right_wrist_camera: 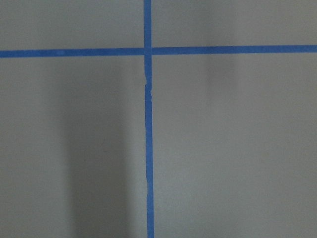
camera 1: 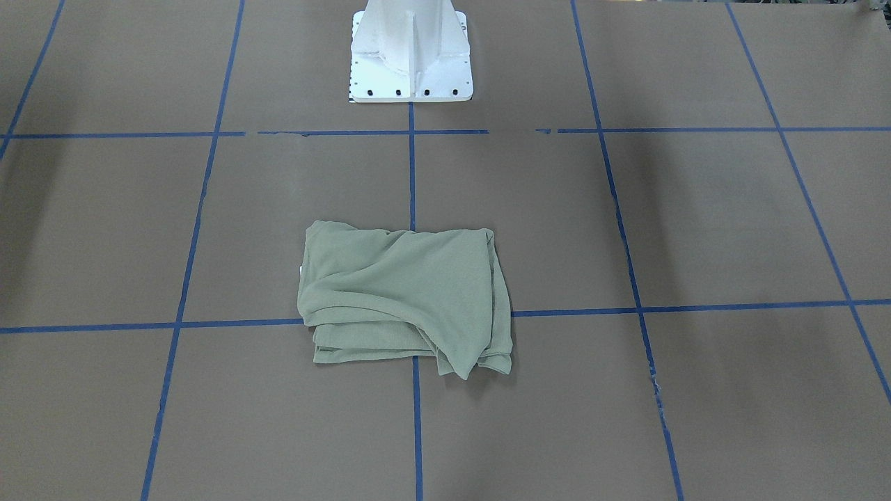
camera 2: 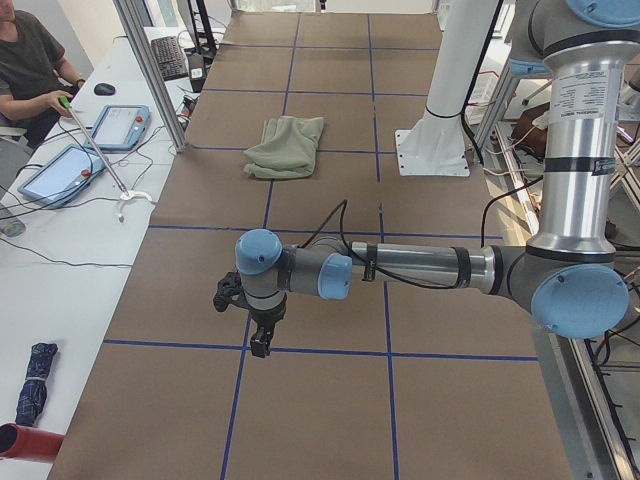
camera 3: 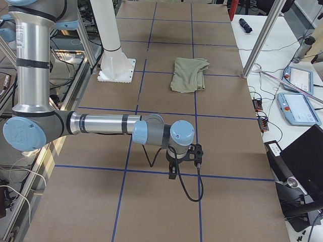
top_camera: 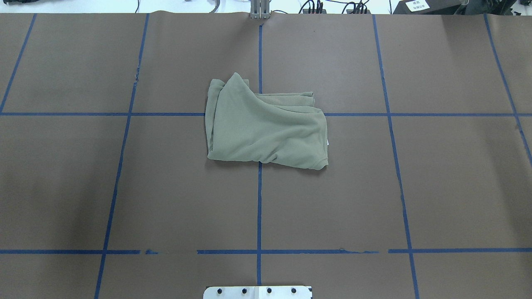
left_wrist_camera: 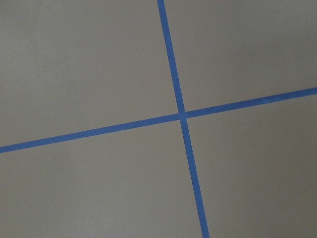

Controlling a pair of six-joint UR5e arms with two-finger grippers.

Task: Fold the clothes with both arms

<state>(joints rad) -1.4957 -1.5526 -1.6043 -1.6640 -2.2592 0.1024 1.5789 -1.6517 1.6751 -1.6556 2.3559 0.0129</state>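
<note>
The sage-green shirt [camera 1: 404,292] lies folded into a rumpled, roughly rectangular bundle at the middle of the brown table, over a crossing of blue tape lines; it also shows in the overhead view [top_camera: 266,126] and both side views [camera 2: 285,147] [camera 3: 188,74]. No arm is near it. My left gripper [camera 2: 260,345] hangs pointing down over the table far from the shirt, toward the table's left end. My right gripper [camera 3: 172,175] hangs likewise toward the right end. I cannot tell whether either is open or shut. Both wrist views show only bare table and tape.
The white pedestal base [camera 1: 411,56] stands behind the shirt on the robot's side. A side table with tablets [camera 2: 118,125] and a seated operator [camera 2: 30,60] runs along the far edge. Metal frame posts [camera 3: 260,43] stand at that edge.
</note>
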